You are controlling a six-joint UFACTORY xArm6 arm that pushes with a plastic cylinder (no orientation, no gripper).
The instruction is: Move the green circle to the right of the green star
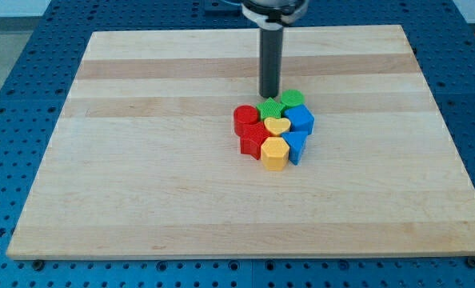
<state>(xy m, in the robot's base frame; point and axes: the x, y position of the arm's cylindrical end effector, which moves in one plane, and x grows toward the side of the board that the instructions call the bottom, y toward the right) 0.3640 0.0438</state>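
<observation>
Green circle [293,98] just right of my tip [269,96].

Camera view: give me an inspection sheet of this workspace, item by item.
Surface: pale wooden board, flat, on a blue perforated table.
Job's things: green circle sits at the view's right of the green star, touching it, at the cluster's top.
Clutter: red cylinder, red block, yellow heart, yellow hexagon, blue block and blue triangular block, all packed together below the green pair.
Grippers: none; my tip stands just above the green star, at the view's left of the green circle.
Cables: nothing seen.
Surroundings: blue table; a red thing at the top right edge and grey areas in the top corners.
</observation>
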